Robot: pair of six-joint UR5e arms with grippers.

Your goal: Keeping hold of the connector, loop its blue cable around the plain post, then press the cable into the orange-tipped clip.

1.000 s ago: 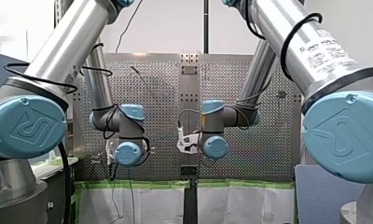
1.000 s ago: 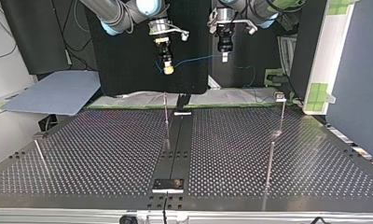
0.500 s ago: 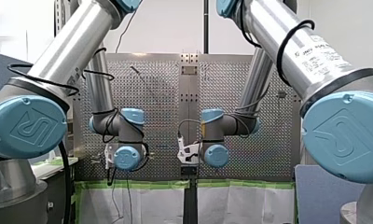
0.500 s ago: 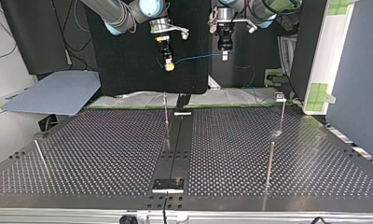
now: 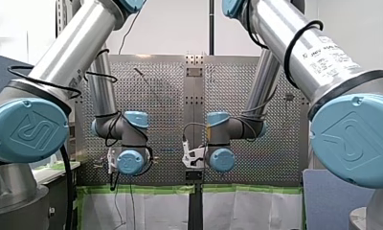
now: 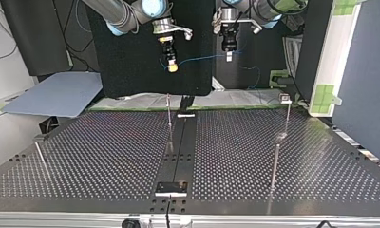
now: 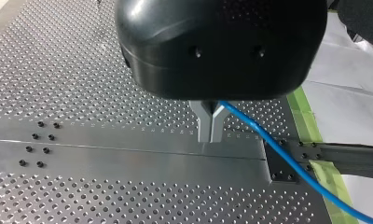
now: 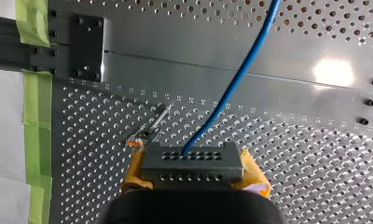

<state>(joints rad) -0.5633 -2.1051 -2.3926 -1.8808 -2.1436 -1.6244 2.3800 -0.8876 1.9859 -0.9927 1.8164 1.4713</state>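
Right wrist view: right gripper (image 8: 194, 171) is clamping the grey connector (image 8: 192, 158) between its yellow pads (image 8: 134, 169), with the blue cable (image 8: 236, 79) running out ahead of the jaws. The orange-tipped clip (image 8: 137, 143) is on the perforated panel, behind and just beside those jaws. Left gripper (image 7: 211, 127) is pinching the cable between its metal fingers (image 7: 202, 120), the rest trailing off to one side. My read: the cable is handling light, thin and floppy, probably slippery; the connector is rigid. Grip the connector's flat sides and guide the cable close to the jaws.
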